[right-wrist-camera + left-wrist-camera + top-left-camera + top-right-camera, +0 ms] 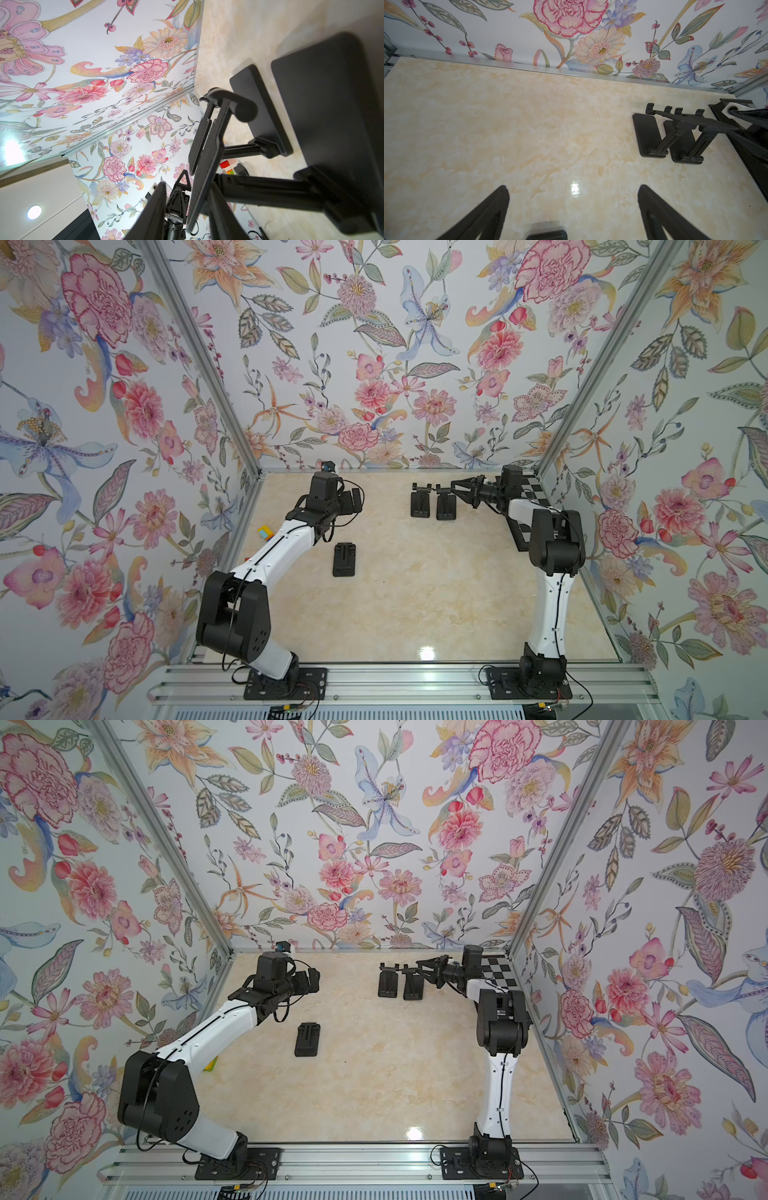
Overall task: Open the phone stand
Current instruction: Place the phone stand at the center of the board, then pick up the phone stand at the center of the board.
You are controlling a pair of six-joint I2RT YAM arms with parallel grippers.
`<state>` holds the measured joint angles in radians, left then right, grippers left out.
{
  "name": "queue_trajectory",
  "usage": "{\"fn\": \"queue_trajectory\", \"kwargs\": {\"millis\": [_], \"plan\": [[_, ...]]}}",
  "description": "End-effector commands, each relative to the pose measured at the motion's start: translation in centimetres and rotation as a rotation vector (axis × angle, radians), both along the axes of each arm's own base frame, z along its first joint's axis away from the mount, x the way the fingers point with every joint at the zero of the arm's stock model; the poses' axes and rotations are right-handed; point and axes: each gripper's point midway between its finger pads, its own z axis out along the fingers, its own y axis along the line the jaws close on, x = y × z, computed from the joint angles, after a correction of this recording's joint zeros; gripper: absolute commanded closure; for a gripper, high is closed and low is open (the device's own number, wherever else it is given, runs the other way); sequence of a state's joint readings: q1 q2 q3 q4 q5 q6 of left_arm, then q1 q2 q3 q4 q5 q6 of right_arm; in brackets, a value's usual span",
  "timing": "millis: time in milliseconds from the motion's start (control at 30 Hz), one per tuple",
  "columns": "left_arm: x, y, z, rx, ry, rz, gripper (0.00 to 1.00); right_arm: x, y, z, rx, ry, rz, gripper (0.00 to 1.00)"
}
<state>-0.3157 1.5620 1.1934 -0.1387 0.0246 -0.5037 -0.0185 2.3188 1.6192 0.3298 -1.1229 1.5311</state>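
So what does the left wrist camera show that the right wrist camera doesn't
Only the left wrist view shows the dark board lying beside the stands, and it shows both stands whole from the side. Only the right wrist view shows the coloured blocks and a ceiling lamp. Both show the two opened stands on the table, with the right claw open around the tilted plate of the stand next to the board.

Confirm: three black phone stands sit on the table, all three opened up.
Wrong: three do sit on the table, but only the back pair are opened up; the front stand lies folded flat, as both top views show.
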Motion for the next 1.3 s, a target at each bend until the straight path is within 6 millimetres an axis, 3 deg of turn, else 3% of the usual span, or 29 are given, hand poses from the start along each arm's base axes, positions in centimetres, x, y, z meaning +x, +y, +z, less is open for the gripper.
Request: {"fn": "queue_trajectory", "kwargs": {"millis": [0,200,400,567,633,767,967,1133,1267], "plan": [[-0.4,0.0,-0.8,0.035,0.021,0.000,0.01,-0.3,-1.2,0.2,-0.052,-0.004,-0.015,0.63],[-0.5,0.0,-0.7,0.040,0.025,-0.005,0.02,-2.0,-3.4,-0.7,-0.265,0.051,0.001,0.44],[-1.2,0.5,-1.3,0.076,0.082,-0.003,0.02,-3.7,-4.8,0.5,-0.451,0.036,0.013,0.22],[-2.7,1.2,-2.3,0.145,0.191,-0.001,0.01,-5.5,-4.5,1.9,-0.546,-0.031,0.030,0.00],[-3.5,1.5,-2.7,0.176,0.222,-0.004,0.02,-6.5,-4.0,2.3,-0.584,-0.062,0.044,0.00],[-5.1,2.3,-4.0,0.244,0.284,-0.004,0.02,-8.9,-2.3,2.9,-0.673,-0.121,0.091,0.00],[-6.8,3.6,-6.9,0.355,0.406,-0.004,0.01,-12.7,2.9,4.4,-0.770,-0.262,0.186,0.00],[-8.3,2.7,-9.7,0.309,0.538,-0.021,0.02,-15.9,6.9,5.3,-0.837,-0.361,0.281,0.00],[-10.0,1.1,-11.8,0.263,0.613,-0.038,0.02,-17.6,8.5,5.4,-0.861,-0.415,0.309,0.00]]}}
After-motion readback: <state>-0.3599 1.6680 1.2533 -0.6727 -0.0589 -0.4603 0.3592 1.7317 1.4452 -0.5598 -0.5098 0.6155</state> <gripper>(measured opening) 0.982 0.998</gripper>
